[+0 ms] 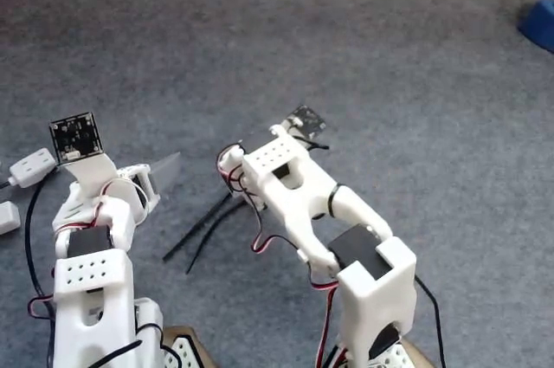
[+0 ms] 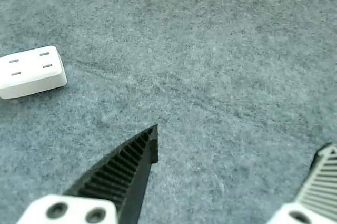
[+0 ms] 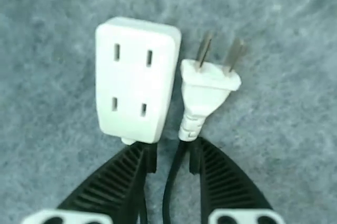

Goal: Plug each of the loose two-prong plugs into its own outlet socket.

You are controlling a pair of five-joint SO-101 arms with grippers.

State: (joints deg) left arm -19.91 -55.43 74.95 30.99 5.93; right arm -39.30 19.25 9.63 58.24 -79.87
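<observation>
In the right wrist view a white outlet block with two pairs of slots lies flat on the grey carpet. Close beside it lies a white two-prong plug, prongs pointing away from my right gripper. The plug's black cord runs back between the fingers, which stand narrowly open around it without pinching it. My left gripper is wide open over bare carpet, with another white outlet block off to one side. In the high view that block sits at the far left, beside the left arm.
Black cords trail across the carpet between the two arms. A second white piece lies at the left edge. A blue object sits at the far right corner. The right arm leans over the middle.
</observation>
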